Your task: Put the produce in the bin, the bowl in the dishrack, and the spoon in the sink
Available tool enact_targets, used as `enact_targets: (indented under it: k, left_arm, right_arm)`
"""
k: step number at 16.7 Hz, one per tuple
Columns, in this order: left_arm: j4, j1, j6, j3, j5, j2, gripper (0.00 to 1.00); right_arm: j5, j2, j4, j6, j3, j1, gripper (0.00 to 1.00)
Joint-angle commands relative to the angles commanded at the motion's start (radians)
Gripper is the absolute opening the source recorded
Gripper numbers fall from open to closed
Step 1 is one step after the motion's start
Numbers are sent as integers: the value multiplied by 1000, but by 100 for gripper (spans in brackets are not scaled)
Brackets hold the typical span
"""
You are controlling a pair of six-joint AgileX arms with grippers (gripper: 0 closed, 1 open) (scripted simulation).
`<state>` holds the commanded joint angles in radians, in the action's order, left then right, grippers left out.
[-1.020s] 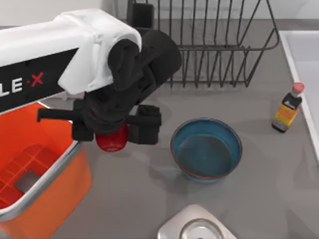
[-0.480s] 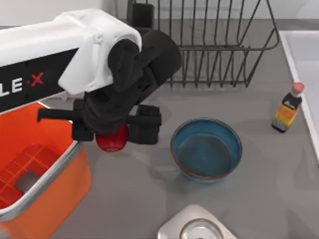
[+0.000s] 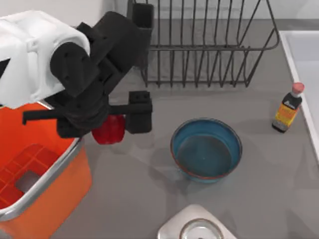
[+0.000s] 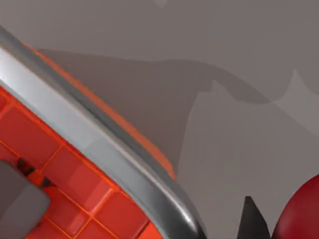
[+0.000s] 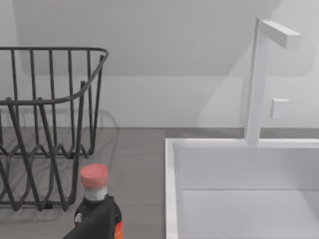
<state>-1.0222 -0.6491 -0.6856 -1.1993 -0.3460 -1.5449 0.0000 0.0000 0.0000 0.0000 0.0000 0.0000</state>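
The red produce [image 3: 110, 133] hangs above the table just right of the orange bin [image 3: 30, 164], with my left gripper [image 3: 107, 128] shut on it. In the left wrist view the produce [image 4: 301, 214] sits beside a dark fingertip [image 4: 250, 222], close to the bin's silver rim [image 4: 99, 149]. The blue-teal bowl [image 3: 206, 149] stands upright on the table to the right of the gripper. The dishrack [image 3: 209, 45] is at the back, and also appears as the dishrack [image 5: 45, 124] in the right wrist view. The white sink [image 3: 305, 64] lies at the right edge. The spoon is out of view.
A small sauce bottle [image 3: 288, 109] stands beside the sink's rim, also seen as the bottle [image 5: 94, 199] in the right wrist view, near the white faucet [image 5: 259, 79]. A silver round-holed metal piece [image 3: 197, 226] sits at the front edge.
My left arm has swung left and slightly back with the produce, bringing it closer to the bin's rim. The bowl and bottle have not moved.
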Motion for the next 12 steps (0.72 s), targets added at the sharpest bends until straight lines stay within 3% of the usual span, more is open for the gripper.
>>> enact_targets:
  k: [12]
  left_arm:
    - [734,463,489,878,239,1201,100]
  right_arm:
    - [0,0,0,0,0,0,100]
